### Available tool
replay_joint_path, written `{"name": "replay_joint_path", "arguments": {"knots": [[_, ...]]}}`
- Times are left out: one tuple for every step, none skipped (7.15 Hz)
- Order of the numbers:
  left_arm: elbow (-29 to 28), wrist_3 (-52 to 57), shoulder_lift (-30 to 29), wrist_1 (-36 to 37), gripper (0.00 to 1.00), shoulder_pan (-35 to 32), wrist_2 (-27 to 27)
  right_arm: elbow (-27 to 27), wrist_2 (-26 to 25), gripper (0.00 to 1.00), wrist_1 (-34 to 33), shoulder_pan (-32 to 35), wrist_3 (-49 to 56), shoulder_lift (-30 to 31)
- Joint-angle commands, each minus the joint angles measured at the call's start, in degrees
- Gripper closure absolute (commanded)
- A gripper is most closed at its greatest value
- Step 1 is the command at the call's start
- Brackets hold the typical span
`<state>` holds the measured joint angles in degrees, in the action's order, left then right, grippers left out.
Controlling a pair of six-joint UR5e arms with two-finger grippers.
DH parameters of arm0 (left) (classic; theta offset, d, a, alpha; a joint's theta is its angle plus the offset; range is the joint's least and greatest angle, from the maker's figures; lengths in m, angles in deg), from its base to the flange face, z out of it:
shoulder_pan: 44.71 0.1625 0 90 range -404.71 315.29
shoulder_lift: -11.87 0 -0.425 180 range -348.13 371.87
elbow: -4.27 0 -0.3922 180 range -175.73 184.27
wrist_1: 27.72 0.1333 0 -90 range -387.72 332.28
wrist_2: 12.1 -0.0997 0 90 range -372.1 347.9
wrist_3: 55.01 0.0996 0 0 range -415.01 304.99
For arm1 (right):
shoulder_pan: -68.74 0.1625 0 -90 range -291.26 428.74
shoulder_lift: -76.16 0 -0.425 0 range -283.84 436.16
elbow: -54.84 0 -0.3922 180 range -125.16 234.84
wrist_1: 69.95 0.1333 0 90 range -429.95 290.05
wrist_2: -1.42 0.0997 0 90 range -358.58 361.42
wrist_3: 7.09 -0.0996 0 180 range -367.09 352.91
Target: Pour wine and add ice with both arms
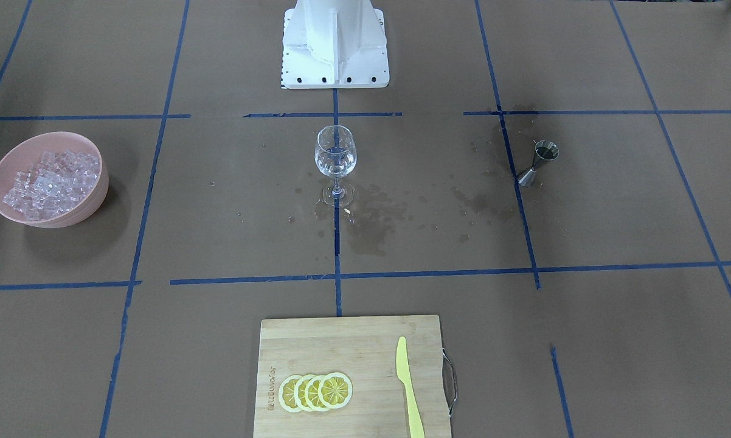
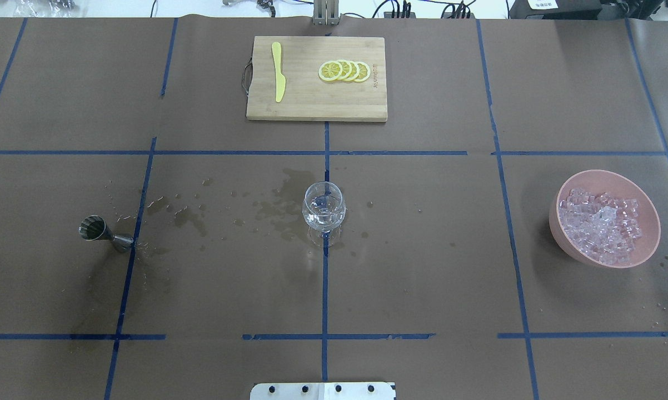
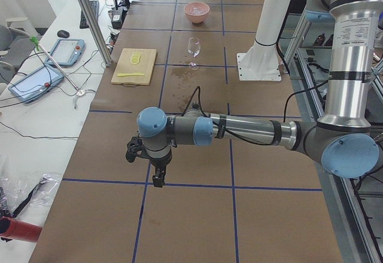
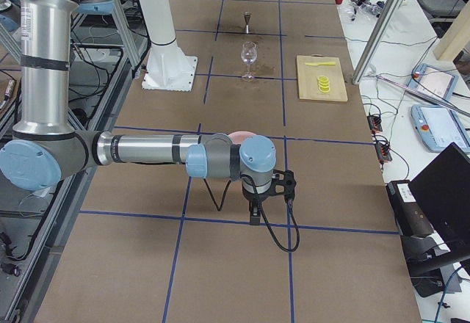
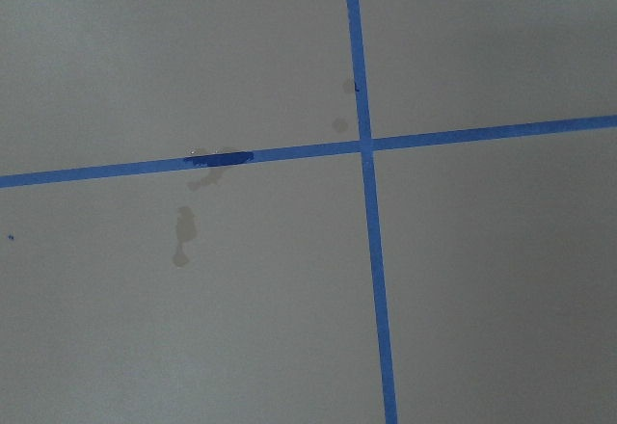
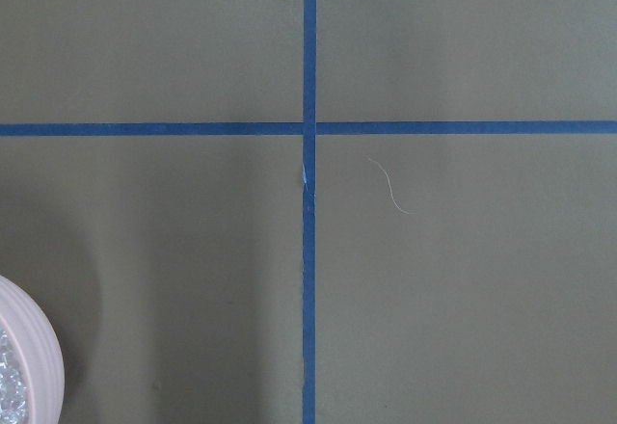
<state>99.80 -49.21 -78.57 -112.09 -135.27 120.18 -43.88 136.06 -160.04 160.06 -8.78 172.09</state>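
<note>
A clear stemmed glass [image 1: 336, 155] [image 2: 323, 211] stands upright at the table's centre. Something clear glints low in its bowl; I cannot tell whether it is wine or ice. Ice [image 1: 52, 179] [image 2: 603, 225] fills a pink bowl [image 2: 562, 236] [image 6: 39, 366] on my right side. A steel jigger [image 1: 539, 161] [image 2: 98, 230] stands on my left side. Both arms show only in the side views, high over bare paper. The left gripper [image 3: 158, 181] and right gripper [image 4: 254, 216] point downward near the table's ends, far from the glass. I cannot tell if either is open or shut.
A wooden cutting board [image 2: 312, 105] at the far edge carries lemon slices [image 2: 345, 71] and a yellow knife [image 2: 278, 78]. Wet stains [image 2: 278, 208] mark the brown paper between the jigger and the glass. The white base column [image 1: 335, 42] stands at the near middle.
</note>
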Motion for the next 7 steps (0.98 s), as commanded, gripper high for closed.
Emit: {"name": "replay_joint_path", "arguments": {"knots": [[0.0,0.0,-0.1,-0.1,0.0,-0.1,0.1,-0.2,0.0,0.0,0.0,0.0,0.2,-0.1],[0.0,-0.1,-0.2,-0.1,0.0,-0.1,0.2,-0.1,0.0,0.0,0.0,0.0,-0.1,0.0],[1.9,-0.6,-0.3,-0.1,0.0,-0.1,0.2,-0.2,0.0,0.0,0.0,0.0,-0.2,-0.1],[5.7,-1.5,-0.4,0.2,0.0,-0.1,0.2,-0.2,0.1,0.0,0.0,0.0,-0.2,0.0],[10.3,-5.2,-0.4,0.4,0.0,0.0,0.1,-0.4,0.1,0.0,0.0,0.0,-0.2,0.0],[15.2,-6.5,-0.6,0.4,0.0,0.6,0.2,-0.4,0.1,0.0,0.0,0.0,-0.2,0.0],[20.4,-6.9,-0.8,0.3,0.0,1.4,0.4,-0.5,0.1,0.0,0.0,0.0,0.0,0.1]]}}
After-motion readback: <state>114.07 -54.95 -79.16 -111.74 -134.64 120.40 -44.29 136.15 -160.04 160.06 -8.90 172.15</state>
